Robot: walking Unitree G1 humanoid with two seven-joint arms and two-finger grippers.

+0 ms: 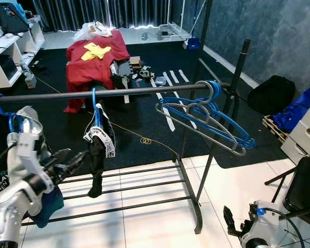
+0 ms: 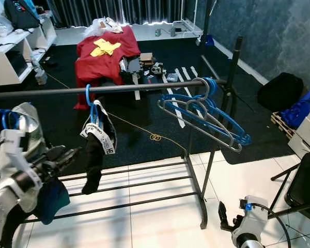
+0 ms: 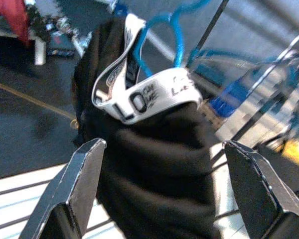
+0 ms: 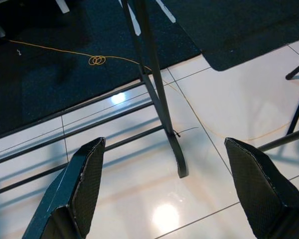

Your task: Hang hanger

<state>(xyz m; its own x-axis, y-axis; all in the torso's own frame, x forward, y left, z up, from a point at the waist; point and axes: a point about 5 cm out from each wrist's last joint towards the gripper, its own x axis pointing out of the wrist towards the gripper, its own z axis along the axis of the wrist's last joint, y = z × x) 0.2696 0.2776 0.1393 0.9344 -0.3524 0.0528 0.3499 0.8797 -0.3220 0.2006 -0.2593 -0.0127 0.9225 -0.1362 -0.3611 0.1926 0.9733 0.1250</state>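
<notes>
A dark rail (image 1: 129, 92) of a clothes rack runs across in front of me. A blue hanger (image 1: 95, 111) hooks over it left of the middle and carries a black garment with a white lettered band (image 1: 99, 142). Several bare blue and grey hangers (image 1: 209, 121) hang together near the rail's right end. My left gripper (image 1: 72, 161) is open, raised just left of the black garment, which fills the gap between its fingers (image 3: 79, 184) in the left wrist view without touching them. My right gripper (image 1: 235, 221) hangs low and open over the white tiles.
Another blue hanger with clothes (image 1: 10, 124) hangs at the rail's left end. The rack's right post and foot (image 1: 199, 217) stand on the tiles. A red-covered table (image 1: 95, 59), a black bag (image 1: 271, 93), a blue bag and a black chair (image 1: 305, 191) surround the area.
</notes>
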